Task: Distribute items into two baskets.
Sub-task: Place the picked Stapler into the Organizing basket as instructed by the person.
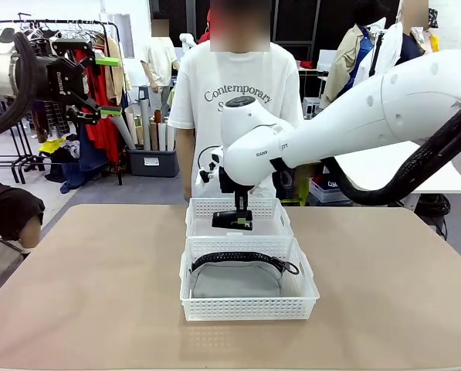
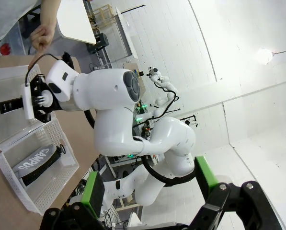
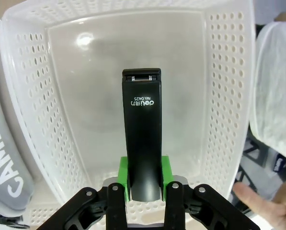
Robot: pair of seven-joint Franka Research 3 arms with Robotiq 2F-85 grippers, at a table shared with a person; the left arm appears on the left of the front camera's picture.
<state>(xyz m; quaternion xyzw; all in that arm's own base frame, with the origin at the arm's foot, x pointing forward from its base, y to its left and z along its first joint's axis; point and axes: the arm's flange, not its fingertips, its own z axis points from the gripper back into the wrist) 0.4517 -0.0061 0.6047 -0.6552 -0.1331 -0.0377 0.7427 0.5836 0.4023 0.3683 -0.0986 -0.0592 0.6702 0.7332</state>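
My right gripper [image 1: 236, 219] is shut on the black stapler [image 1: 233, 222] and holds it just inside the far white basket [image 1: 205, 207]. The right wrist view shows the stapler [image 3: 143, 143] clamped between the green pads of that gripper [image 3: 143, 186], above the bare floor of the far basket [image 3: 224, 96]. The grey pouch [image 1: 236, 280] lies flat in the near basket [image 1: 245, 308], its black strap curving along the far side. My left gripper [image 1: 110, 85] hangs open, high at the left, far from both baskets. In the left wrist view it [image 2: 150, 191] holds nothing.
A person in a white T-shirt [image 1: 238, 85] stands just behind the far basket, one hand [image 3: 257, 201] close to its wall. The tan table [image 1: 83, 294] spreads bare on both sides of the baskets. Clothes racks and boxes stand farther back.
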